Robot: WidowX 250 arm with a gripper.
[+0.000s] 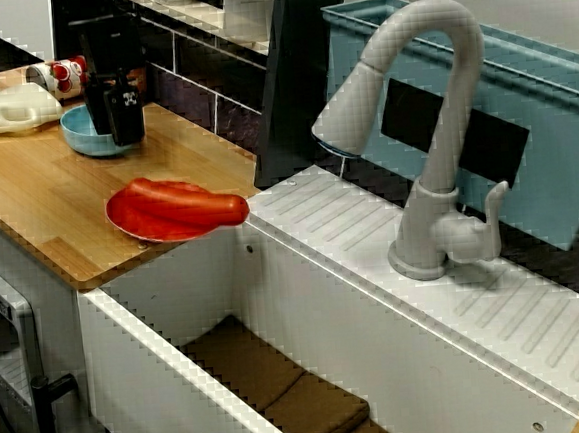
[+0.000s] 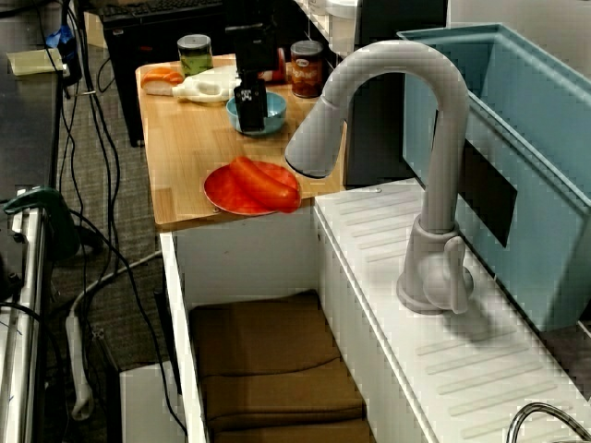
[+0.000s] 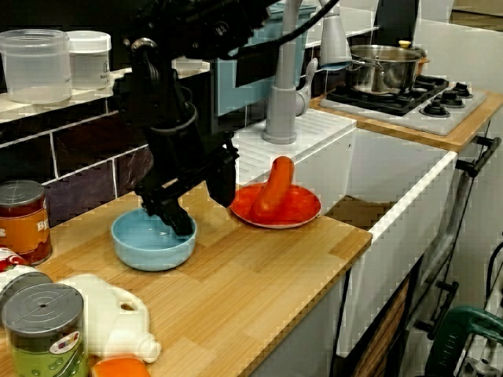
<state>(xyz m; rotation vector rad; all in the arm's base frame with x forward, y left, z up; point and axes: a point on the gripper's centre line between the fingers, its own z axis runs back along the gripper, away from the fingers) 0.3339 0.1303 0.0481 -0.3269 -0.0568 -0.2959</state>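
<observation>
The black end effector [image 3: 203, 214] hangs slightly tilted over the blue bowl [image 3: 149, 247], which sits on the wooden surface [image 3: 259, 275] near the tiled back wall. In the low view along the surface its fingers are spread. One fingertip [image 3: 178, 221] dips inside the bowl close to the rim, and the other hangs outside and higher. Nothing shows pinched between them. The steep, top-down pose suits a bowl with an upright wall, since a finger can only get inside from above.

In that view, just right of the bowl and apart from it, a red plate [image 3: 295, 212] lies at the corner of the surface beside the sink [image 1: 163, 387]. An orange-red sausage [image 3: 271, 188] lies across the plate, one end propped up. The plate's shallow lip probably keeps the sausage from rolling.

Nearer the camera on the left are a red-labelled can [image 3: 22, 220], a green-labelled can [image 3: 43, 334] and a white jug-shaped piece [image 3: 110, 322]. They are grouped close to the bowl, but still leave the arm room.

In the view over the sink, the grey faucet [image 1: 433, 125] arches above the basin. Brown cloths [image 2: 268, 369] line the basin floor, and a teal bin [image 1: 554, 135] leans against the wall behind. A steel pot [image 3: 381, 69] stands on the stove at the far right.
</observation>
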